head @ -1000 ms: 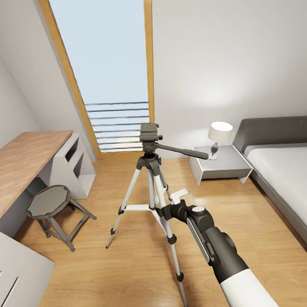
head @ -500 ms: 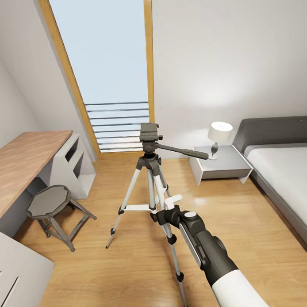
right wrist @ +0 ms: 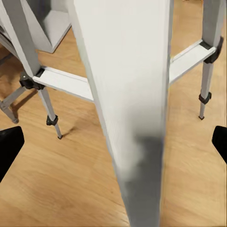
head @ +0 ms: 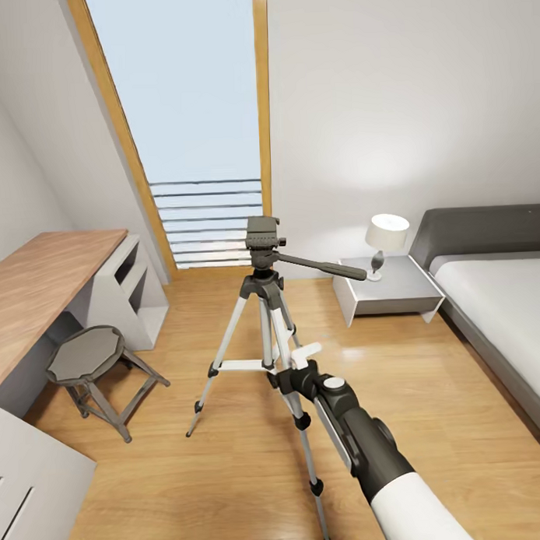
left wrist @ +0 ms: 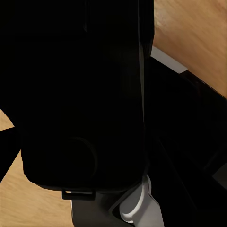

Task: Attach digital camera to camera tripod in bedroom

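From the wooden worktop rightward, the camera tripod stands upright on the floor mid-room, its near leg running lengthwise between the right jaws, which are spread wide, whereas the left jaws' state I cannot tell.
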Robot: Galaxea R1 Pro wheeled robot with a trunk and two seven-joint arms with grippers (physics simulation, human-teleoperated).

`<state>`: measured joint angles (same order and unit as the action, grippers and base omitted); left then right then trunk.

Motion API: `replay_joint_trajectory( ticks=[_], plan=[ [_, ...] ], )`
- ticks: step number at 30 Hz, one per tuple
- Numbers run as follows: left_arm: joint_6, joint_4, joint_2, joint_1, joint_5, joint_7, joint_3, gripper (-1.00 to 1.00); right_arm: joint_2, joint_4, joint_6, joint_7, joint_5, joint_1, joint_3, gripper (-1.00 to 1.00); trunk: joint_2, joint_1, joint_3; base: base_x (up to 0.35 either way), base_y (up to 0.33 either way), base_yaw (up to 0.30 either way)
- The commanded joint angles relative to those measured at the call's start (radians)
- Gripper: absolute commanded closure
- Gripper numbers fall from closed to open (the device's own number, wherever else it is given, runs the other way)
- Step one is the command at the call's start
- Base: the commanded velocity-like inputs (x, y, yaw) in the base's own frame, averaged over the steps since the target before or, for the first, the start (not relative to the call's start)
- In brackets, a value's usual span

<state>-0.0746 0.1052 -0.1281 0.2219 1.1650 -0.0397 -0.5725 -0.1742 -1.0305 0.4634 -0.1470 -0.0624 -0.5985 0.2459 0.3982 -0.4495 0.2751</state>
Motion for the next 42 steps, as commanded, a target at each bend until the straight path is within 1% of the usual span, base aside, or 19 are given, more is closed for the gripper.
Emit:
replay_joint_trajectory(
  ticks=[1, 4, 7, 19, 37, 42],
  plan=[
    [-0.004, 0.001, 0.0, 0.001, 0.005, -0.003, -0.004, 1.0, 0.0, 0.01, -0.006, 0.006, -0.006, -0.002, -0.001, -1.0, 0.002, 0.0, 0.002, 0.0, 0.0, 0.0],
    [-0.004, 0.001, 0.0, 0.001, 0.005, -0.003, -0.004, 1.0, 0.0, 0.045, -0.045, 0.048, -0.006, -0.006, -0.001, -1.0, 0.002, 0.0, 0.002, 0.0, 0.0, 0.0],
    [-0.004, 0.001, 0.0, 0.001, 0.005, -0.004, -0.004, 1.0, 0.0, 0.055, -0.059, 0.061, -0.007, -0.007, -0.001, -1.0, 0.002, 0.0, 0.002, 0.0, 0.0, 0.0],
    [-0.004, 0.001, -0.001, 0.001, 0.005, -0.004, -0.004, 1.0, 0.0, 0.062, -0.096, 0.071, -0.015, -0.007, 0.001, -1.0, 0.002, 0.0, 0.002, 0.0, 0.0, 0.0],
    [-0.004, 0.001, -0.001, 0.001, 0.005, -0.004, -0.004, 1.0, 0.0, 0.065, -0.103, 0.073, -0.016, -0.007, 0.001, -1.0, 0.002, 0.0, 0.002, 0.0, 0.0, 0.0],
    [-0.004, 0.001, 0.0, 0.001, 0.005, -0.003, -0.004, 1.0, 0.0, 0.065, -0.141, 0.089, -0.017, -0.007, 0.002, -1.0, 0.002, 0.0, 0.002, 0.0, 0.0, 0.0]
  ],
)
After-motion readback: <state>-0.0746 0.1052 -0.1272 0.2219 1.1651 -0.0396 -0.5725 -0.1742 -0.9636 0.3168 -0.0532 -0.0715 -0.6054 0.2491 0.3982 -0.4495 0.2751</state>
